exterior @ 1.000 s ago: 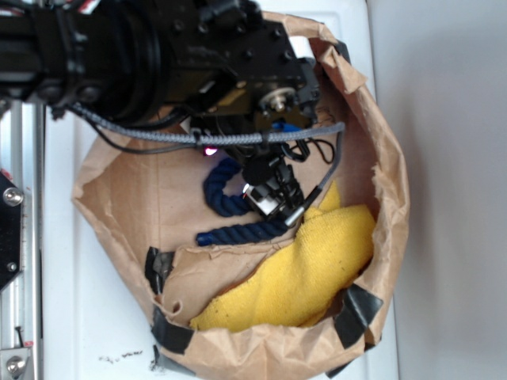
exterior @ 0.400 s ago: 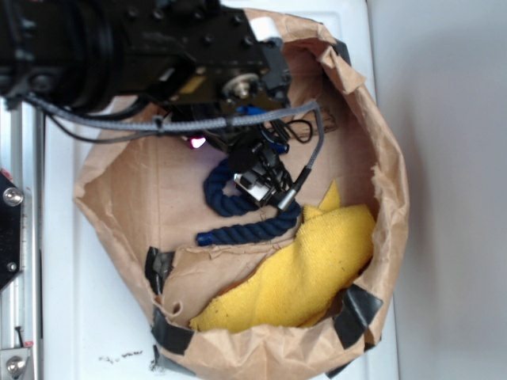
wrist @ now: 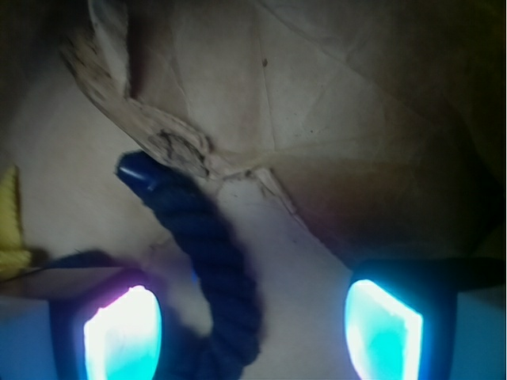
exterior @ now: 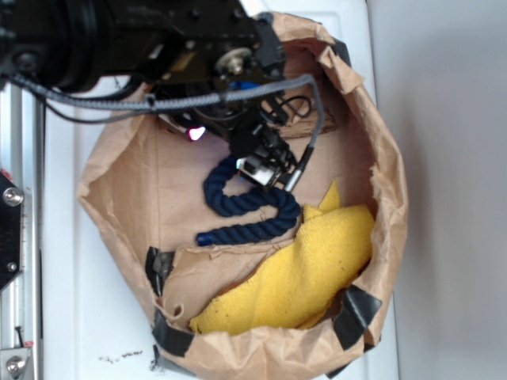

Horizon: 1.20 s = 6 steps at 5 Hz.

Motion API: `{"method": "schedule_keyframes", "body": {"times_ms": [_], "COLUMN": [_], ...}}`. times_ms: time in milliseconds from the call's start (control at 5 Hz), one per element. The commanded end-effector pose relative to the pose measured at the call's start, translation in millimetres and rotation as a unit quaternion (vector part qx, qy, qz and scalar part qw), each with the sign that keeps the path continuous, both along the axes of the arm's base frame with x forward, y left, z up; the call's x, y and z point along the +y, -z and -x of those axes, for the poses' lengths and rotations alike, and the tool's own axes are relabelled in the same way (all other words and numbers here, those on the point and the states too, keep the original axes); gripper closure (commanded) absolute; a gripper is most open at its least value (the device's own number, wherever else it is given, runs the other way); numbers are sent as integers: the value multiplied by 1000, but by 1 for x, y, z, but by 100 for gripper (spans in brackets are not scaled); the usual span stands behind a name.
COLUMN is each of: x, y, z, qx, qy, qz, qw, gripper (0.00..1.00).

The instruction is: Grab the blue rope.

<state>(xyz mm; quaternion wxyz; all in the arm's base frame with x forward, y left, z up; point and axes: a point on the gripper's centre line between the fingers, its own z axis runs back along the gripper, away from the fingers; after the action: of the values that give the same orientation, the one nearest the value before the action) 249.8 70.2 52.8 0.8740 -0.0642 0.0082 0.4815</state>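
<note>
We see the blue rope [exterior: 242, 207] lying in an S-curve on the floor of the brown paper bag [exterior: 388, 158], upper loop tucked under the arm, lower run ending in a capped tip near the bag's left fold. The yellow cloth [exterior: 301, 273] sits just beside it, touching or nearly touching the rope's lower bend.

The gripper [exterior: 265, 166] hovers over the upper end of the rope. In the wrist view the gripper [wrist: 253, 321] is spread wide, both pads glowing blue-white at the bottom corners, nothing between them clamped. We judge it empty.

Key relation: in the wrist view the blue rope [wrist: 210, 269] runs from its shiny capped end, upper left, down toward the bottom edge, curving in close to the left pad. So it sits off-centre in the gap, hugging the left finger [wrist: 123, 332], with the right finger [wrist: 384, 328] well apart from it. Its long axis here runs roughly along the viewing direction, i.e. across the closing line, which suits a pinch across the strand.

We judge the next move needs a small shift toward the left pad's side so the rope is centred, then descent. We cannot tell height above the rope from these views. Risk: the left pad landing on top of the strand instead of beside it.
</note>
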Motion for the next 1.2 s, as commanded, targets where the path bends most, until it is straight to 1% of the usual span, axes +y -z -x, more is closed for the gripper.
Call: {"method": "schedule_keyframes", "body": {"times_ms": [0, 400, 600, 800, 1000], "x": [-1, -21, -29, -40, -45], "y": [-2, 12, 19, 25, 32], "z": [-14, -9, -8, -6, -7], "qx": [-17, -19, -22, -24, -16], "qy": [-19, -3, -4, 12, 15], "qz": [-34, -61, -81, -84, -95], "qw": [999, 998, 996, 996, 995], "gripper": [0, 0, 0, 0, 0]}}
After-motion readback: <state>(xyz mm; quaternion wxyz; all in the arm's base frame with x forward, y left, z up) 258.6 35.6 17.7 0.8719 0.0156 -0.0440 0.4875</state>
